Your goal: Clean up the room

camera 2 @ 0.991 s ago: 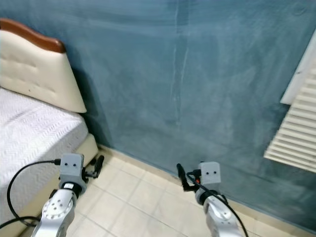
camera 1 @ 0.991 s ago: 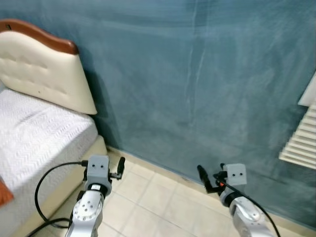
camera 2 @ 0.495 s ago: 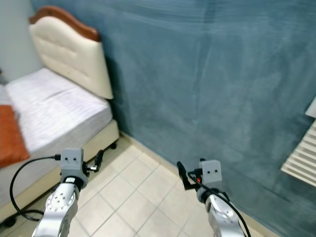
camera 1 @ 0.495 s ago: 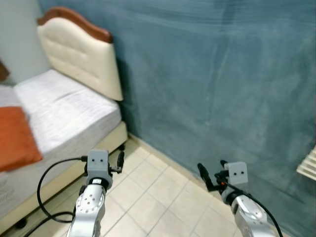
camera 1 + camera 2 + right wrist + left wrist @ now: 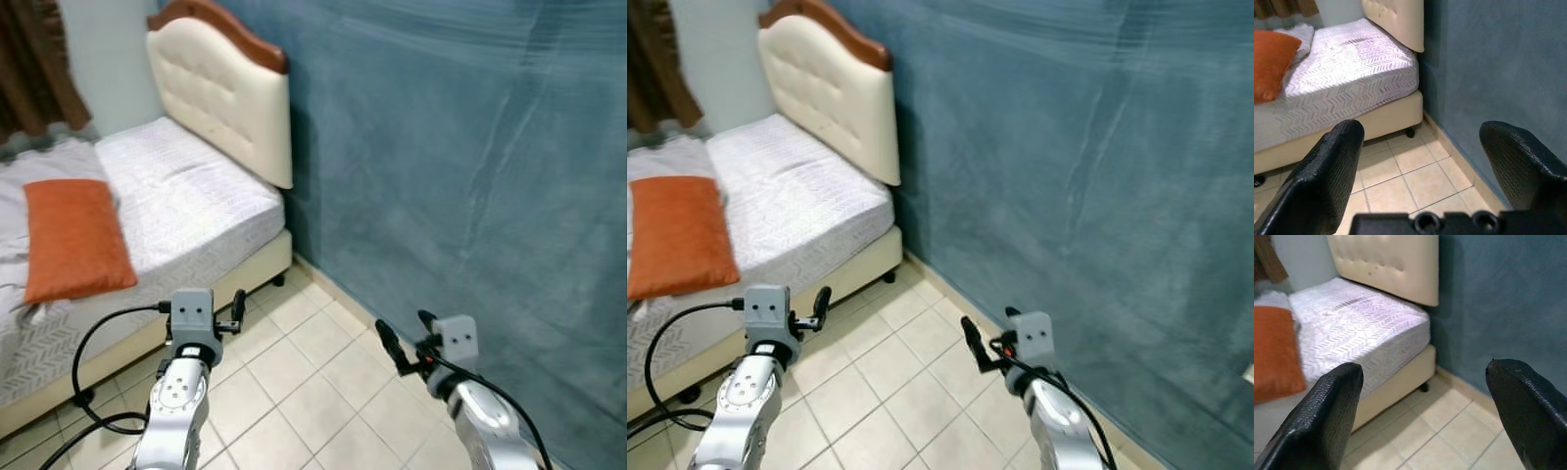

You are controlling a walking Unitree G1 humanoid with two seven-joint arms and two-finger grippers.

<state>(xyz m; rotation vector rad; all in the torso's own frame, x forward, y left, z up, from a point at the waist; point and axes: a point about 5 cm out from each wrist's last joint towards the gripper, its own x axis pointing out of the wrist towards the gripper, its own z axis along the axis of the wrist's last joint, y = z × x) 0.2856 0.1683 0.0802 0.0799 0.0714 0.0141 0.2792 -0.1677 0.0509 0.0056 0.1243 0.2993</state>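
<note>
Swinging leftward, the head camera has brought the bed with its white chevron-patterned mattress (image 5: pixel 186 196) and cream tufted headboard (image 5: pixel 225 93) much further into frame, and the flat orange rectangular pillow (image 5: pixel 73 235) has come into sight on it; both arms are held out as before.

From the head views, the left claw (image 5: pixel 238 306) and right claw (image 5: pixel 407 338) hover over the beige tiled floor (image 5: pixel 304 382) beside the teal wall (image 5: pixel 460 157).

The left wrist view shows its fingers (image 5: pixel 1327 416) spread apart, gripping nothing.

The right wrist view shows the same: wide open, empty.

The pillow lies well apart from both claws, so finishing the turn and stepping closer before reaching seems wise.
</note>
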